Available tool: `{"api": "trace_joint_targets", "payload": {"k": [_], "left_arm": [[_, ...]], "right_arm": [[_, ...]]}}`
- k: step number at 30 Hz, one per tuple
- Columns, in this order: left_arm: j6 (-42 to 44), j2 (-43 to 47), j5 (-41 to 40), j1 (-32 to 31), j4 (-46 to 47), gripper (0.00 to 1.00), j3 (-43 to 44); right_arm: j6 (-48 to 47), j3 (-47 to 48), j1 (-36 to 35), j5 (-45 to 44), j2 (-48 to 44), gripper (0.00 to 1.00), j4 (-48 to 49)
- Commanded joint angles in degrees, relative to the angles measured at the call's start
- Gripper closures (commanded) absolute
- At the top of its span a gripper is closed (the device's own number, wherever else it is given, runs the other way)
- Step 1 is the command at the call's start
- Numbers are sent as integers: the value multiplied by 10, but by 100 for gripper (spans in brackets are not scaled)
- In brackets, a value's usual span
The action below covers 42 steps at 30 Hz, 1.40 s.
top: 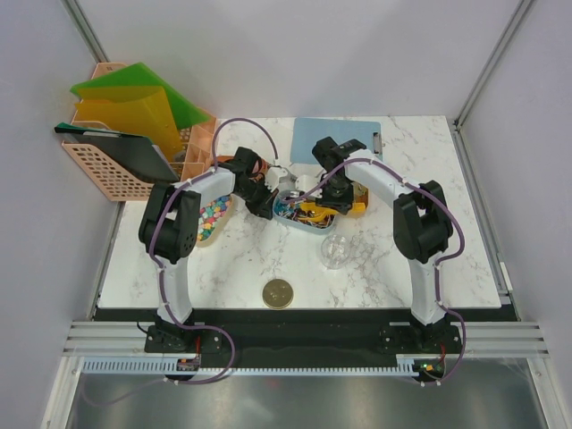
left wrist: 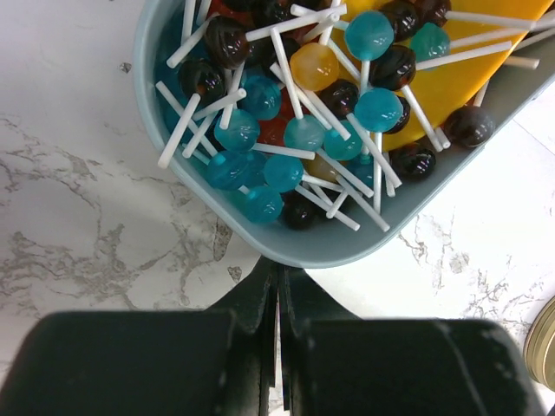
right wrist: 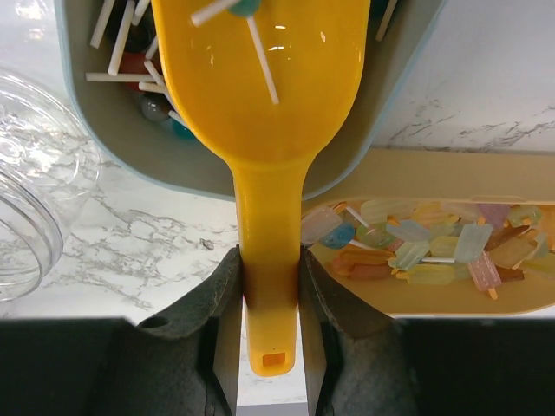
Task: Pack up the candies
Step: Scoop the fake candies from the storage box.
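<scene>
2 white arms (top: pixel 175 288), black joints (top: pixel 170 225), purple cables (top: pixel 243 124)

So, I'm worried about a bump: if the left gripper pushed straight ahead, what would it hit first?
Likely the near wall of the blue-grey tray, just ahead of the shut left gripper; lollipops lie beyond.

No readable text, brand, number or sign in any view. Gold lid (top: pixel 278 292), lower centre of top view: face too small to read.

Candies (left wrist: pixel 304 133) partly beyond top edge
</scene>
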<state>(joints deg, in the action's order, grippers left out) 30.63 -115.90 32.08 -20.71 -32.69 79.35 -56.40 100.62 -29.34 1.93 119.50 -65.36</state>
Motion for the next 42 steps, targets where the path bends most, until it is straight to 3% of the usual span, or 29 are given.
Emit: {"api": "trace_joint_targets", "payload": {"k": [1, 10, 28, 31, 32, 35, 38, 42], "left_arm": [[-14, -8, 23, -5, 14, 98, 26], [-33, -1, 35, -4, 10, 98, 37], [-44, 1, 31, -5, 9, 98, 41], [-45, 14, 30, -4, 9, 90, 34], [-44, 18, 32, -3, 10, 81, 32], [-37, 41, 40, -2, 12, 70, 18], [-35, 65, 47, 0, 16, 63, 5], [-45, 83, 48, 2, 15, 63, 2]], "right_arm": [[19, 7, -2, 21, -20, 100, 16], [94, 105, -10, -5, 21, 100, -31], [121, 40, -19, -13, 4, 100, -7], [112, -31, -14, -8, -38, 100, 41], [111, -46, -13, -7, -51, 100, 56], [106, -95, -7, 8, -95, 100, 101], [107, -128, -3, 13, -128, 100, 142], [118, -136, 0, 17, -148, 100, 172]]}}
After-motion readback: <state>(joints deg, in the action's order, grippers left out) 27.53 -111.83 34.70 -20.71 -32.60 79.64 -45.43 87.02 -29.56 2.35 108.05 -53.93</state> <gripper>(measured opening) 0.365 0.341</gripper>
